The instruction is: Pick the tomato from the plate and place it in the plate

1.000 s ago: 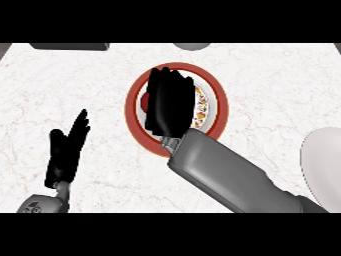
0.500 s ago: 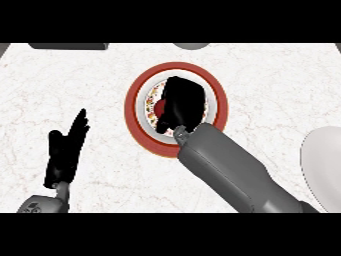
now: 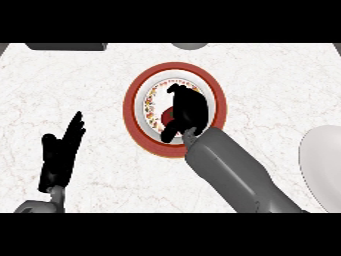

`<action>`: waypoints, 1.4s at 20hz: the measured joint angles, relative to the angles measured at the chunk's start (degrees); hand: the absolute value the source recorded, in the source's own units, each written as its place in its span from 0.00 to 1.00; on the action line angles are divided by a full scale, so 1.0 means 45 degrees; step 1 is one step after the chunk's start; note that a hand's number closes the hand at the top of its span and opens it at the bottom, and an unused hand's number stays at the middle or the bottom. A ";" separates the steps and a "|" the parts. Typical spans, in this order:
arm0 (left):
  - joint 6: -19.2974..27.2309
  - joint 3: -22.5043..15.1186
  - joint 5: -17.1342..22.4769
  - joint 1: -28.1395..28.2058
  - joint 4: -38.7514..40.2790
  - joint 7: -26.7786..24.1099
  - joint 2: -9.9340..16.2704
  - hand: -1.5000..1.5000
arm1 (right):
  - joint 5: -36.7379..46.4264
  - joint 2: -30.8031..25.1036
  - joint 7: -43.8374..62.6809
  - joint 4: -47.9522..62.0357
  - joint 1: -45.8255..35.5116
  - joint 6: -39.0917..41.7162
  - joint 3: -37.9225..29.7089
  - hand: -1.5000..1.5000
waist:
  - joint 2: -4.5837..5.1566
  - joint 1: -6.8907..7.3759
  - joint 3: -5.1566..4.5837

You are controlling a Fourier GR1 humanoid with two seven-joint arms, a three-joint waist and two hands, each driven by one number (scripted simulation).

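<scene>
Right hand (image 3: 185, 111) has curled down over the red-rimmed patterned plate (image 3: 139, 86) since a second ago, fingers closing round the small red tomato (image 3: 166, 116) near its middle. Left hand (image 3: 61, 152) rests open on the marble counter (image 3: 276, 80); plain white plate (image 3: 332, 167) lies well right, nearest the right arm.

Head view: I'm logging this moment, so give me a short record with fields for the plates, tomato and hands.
red plate: centre of counter, patterned inside
tomato: on red plate, mostly hidden under right hand
right hand: over red plate, fingers curled round tomato
left hand: open, resting at lower left
white plate: right edge, nothing on it
</scene>
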 measured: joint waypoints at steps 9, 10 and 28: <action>0.0020 0.0199 -0.0020 0.0015 0.0065 -0.0022 -0.0023 0.50 | -0.1767 0.0001 -0.3400 -0.3157 0.1608 -0.3366 -0.1503 0.00 | -0.0032 -0.0208 0.0018; 0.0074 0.0152 -0.0068 0.0004 -0.0028 0.0073 -0.0070 0.50 | -0.2078 0.0001 -0.3763 -0.3458 0.1841 -0.3587 -0.1760 0.00 | -0.0030 -0.0208 0.0019; -0.0483 0.0712 -0.0691 -0.0091 -0.0024 0.0152 -0.0652 0.50 | -0.4464 -0.0013 -0.8343 -0.5066 0.5097 -0.3394 -0.2090 0.00 | -0.0028 -0.0138 -0.0001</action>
